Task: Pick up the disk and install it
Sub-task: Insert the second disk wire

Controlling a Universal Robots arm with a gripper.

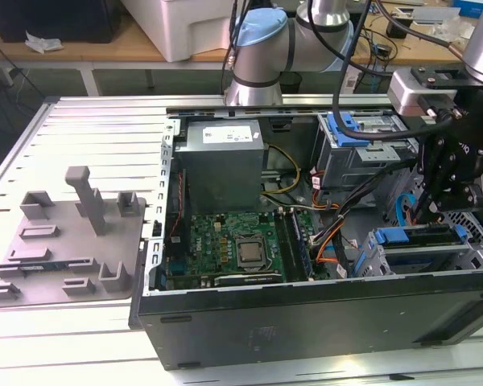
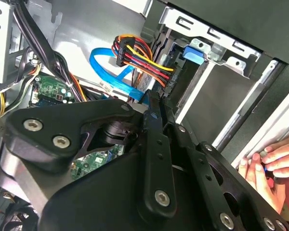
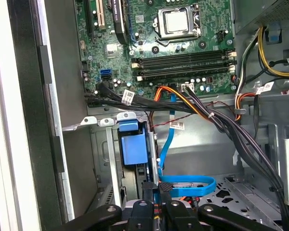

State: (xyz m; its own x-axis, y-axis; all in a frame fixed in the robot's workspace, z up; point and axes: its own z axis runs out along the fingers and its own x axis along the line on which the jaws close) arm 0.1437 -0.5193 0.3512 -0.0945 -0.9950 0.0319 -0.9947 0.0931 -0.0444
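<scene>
— How much room is there by the computer case?
— Little: the gripper hangs inside, cables crowding one side.
— And the disk?
— It sits in its bay, just beside the gripper clenched on a blue cable.

Slatted metal table sitting in front, wooden bench running behind, holding white box.
</scene>
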